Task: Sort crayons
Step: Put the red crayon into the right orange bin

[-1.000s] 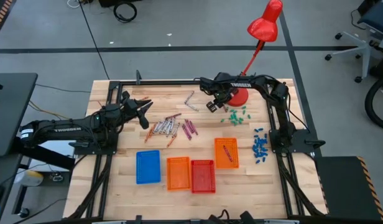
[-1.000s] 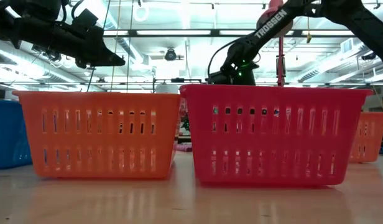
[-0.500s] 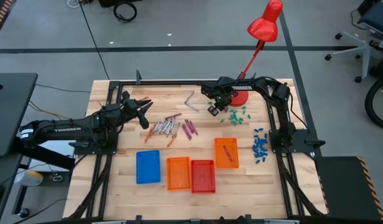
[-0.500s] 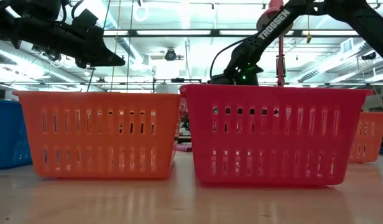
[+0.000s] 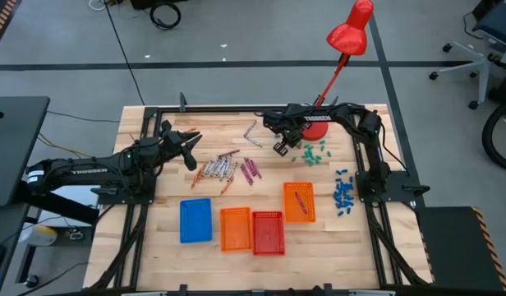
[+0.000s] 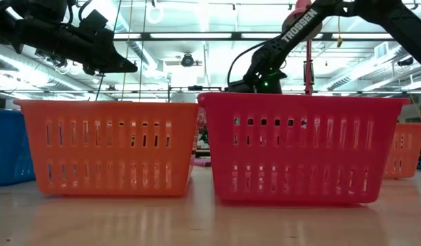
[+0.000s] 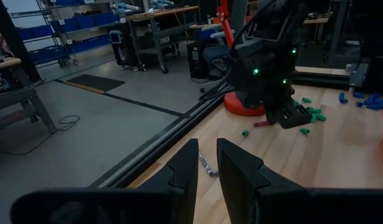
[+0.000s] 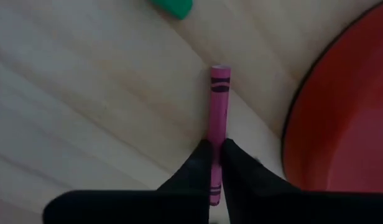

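The right gripper point(image 8: 215, 163) is clamping a magenta crayon point(image 8: 217, 106) lying on the surface point(image 5: 236, 197), at about nine o'clock from the red lamp base point(image 5: 316, 127). The left gripper point(image 5: 192, 153) is hovering at ten o'clock of the crayon pile point(image 5: 227, 169), its fingers slightly apart.
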`<state>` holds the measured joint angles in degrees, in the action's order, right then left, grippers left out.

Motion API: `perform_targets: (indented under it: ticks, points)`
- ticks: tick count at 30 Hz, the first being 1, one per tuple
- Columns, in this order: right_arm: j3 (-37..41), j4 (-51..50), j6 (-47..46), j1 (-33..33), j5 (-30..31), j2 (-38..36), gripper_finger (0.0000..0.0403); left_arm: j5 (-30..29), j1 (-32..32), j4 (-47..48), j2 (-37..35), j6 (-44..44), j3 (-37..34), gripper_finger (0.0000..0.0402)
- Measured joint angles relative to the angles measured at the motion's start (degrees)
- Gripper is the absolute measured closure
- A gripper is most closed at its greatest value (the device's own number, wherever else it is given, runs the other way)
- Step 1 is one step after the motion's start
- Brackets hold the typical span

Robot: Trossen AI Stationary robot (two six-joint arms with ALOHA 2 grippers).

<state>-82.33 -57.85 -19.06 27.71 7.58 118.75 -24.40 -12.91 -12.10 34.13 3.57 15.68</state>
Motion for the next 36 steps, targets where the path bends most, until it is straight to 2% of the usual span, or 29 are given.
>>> perform_targets:
  ticks: [10,16,22,29,36]
  points:
    - [-6.0,-1.2,-0.7,-3.0,-5.8,0.4,0.0367,0.0,0.0,0.5,0.0,0.0,0.0,0.0331]
    - [-10.4,-7.2,-2.4,-7.1,-5.9,0.3,0.0367,0.0,0.0,0.5,0.0,0.0,0.0,0.0331]
    - [-14.1,-14.3,-5.6,-13.9,-5.9,-0.1,0.0367,0.0,0.0,0.5,0.0,0.0,0.0,0.0331]
    - [-14.1,-16.1,-15.6,-22.8,-4.1,-5.6,0.0367,0.0,0.0,0.5,0.0,0.0,0.0,0.0331]
    - [-14.2,-23.4,-27.5,-32.1,-2.1,-8.5,0.0367,0.0,0.0,0.5,0.0,-0.9,0.0,0.0331]
